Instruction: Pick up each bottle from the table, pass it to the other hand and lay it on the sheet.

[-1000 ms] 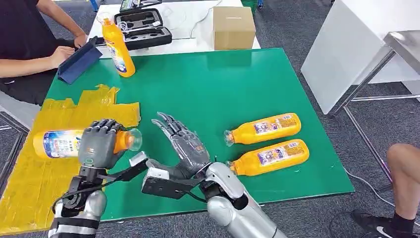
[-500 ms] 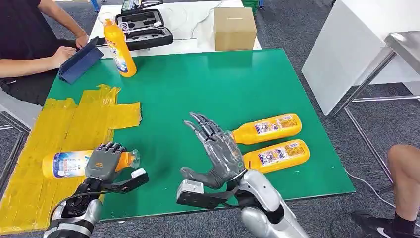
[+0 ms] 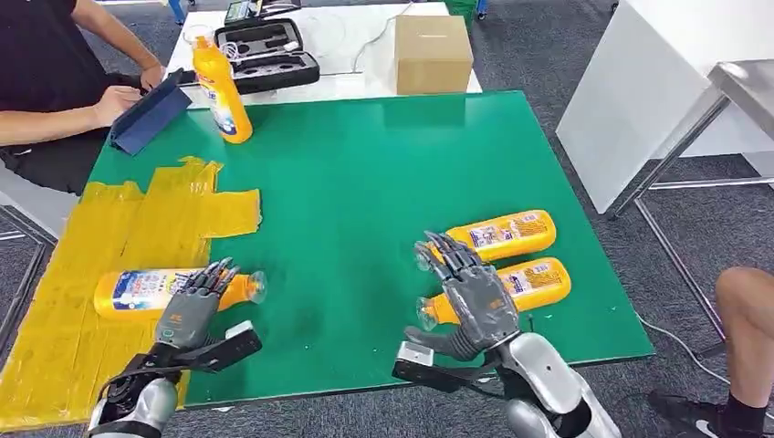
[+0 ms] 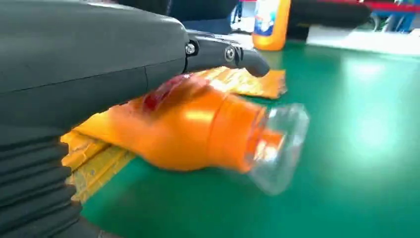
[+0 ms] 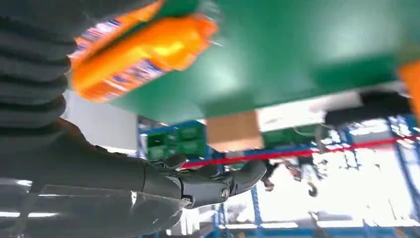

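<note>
An orange bottle lies on its side on the yellow sheet, its clear cap poking out over the green table. My left hand hovers over its neck with the fingers stretched out, gripping nothing. Two more orange bottles lie side by side at the right, the far one and the near one. My right hand is spread open high above their necks. A fourth bottle stands upright at the far left.
A person sits at the far left with a blue tablet case on the table corner. Behind the table are a black case and a cardboard box. Another person's knee is at the right.
My left hand lowered the bottle onto the sheet and opened its fingers off it. My right hand swung right, from the table's middle to over the two lying bottles.
</note>
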{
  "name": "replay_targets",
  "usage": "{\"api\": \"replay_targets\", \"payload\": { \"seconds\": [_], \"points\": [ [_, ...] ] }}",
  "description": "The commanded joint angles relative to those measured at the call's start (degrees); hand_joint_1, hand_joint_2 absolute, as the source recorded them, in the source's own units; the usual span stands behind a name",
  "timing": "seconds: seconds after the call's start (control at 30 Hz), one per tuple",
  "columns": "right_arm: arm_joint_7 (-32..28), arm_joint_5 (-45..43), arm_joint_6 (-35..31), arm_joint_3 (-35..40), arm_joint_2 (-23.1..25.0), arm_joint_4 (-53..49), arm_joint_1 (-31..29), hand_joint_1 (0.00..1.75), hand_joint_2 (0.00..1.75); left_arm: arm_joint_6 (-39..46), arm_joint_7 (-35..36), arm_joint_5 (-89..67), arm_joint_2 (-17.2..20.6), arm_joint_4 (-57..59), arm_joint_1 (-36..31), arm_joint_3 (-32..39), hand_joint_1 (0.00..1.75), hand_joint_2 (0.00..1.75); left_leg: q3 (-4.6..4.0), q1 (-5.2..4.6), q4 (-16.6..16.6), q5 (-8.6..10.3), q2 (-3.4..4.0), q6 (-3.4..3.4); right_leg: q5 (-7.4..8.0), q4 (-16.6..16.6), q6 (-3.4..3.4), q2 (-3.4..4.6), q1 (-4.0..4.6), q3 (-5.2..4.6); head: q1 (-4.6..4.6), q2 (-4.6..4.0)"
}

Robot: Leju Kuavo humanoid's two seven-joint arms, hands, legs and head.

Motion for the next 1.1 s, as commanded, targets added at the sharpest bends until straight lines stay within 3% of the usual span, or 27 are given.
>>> {"api": "replay_targets", "payload": {
  "seconds": [0.03, 0.17, 0.27, 0.47, 0.67, 1.1],
  "points": [
    [1.55, 3.02, 2.81, -6.42, -3.48, -2.5, 7.16, 0.0, 1.75, -3.25, -6.09, 17.25, -5.79, -17.88, 4.72, 5.85, 0.0, 0.0, 0.12, 0.05, 0.04, -0.12, -0.02, -0.05, -0.11, 0.0, -0.09, -0.12, 0.07, 0.13, -0.02, 0.0],
    [4.1, 2.15, 2.98, -10.23, -5.9, -3.58, 11.38, 0.0, 1.75, -7.91, -9.5, 33.73, -9.46, -29.9, 7.17, 9.34, 0.0, 0.0, -0.01, 0.05, 0.1, -0.16, -0.1, -0.03, -0.14, 0.03, -0.05, -0.19, 0.08, 0.03, -0.02, 0.0],
    [5.05, 3.17, 2.47, -12.15, -6.27, -3.44, 11.92, 0.0, 1.75, -11.16, -10.46, 40.66, -9.83, -32.87, 8.15, 9.83, 0.0, 0.0, -0.11, 0.03, 0.06, -0.12, -0.03, 0.0, -0.09, 0.01, -0.02, -0.09, 0.04, -0.08, -0.02, 0.0],
    [5.38, 2.5, 2.69, -14.59, -6.46, -2.85, 12.05, 0.0, 1.75, -12.65, -11.43, 43.75, -9.79, -34.24, 8.88, 9.58, 0.0, 0.0, -0.03, 0.02, 0.02, -0.15, 0.03, -0.01, -0.07, -0.04, -0.05, -0.06, 0.04, -0.03, -0.02, 0.0],
    [5.63, 0.7, 4.07, -25.08, -5.75, 2.09, 10.91, 0.0, 1.75, -12.76, -11.81, 43.37, -9.39, -35.3, 10.37, 7.33, 0.0, 0.0, 0.05, 0.01, -0.02, -0.14, 0.02, 0.01, -0.07, -0.08, -0.03, -0.07, 0.03, 0.06, -0.02, 0.0],
    [4.75, 0.35, 6.34, -30.04, -5.61, 8.45, 7.53, 0.0, 1.75, -12.66, -11.96, 43.19, -8.39, -34.5, 9.91, 5.52, 0.0, 0.0, 0.16, 0.01, -0.05, -0.16, 0.06, -0.02, -0.07, -0.11, -0.08, -0.05, 0.05, 0.16, -0.02, 0.0]
  ]
}}
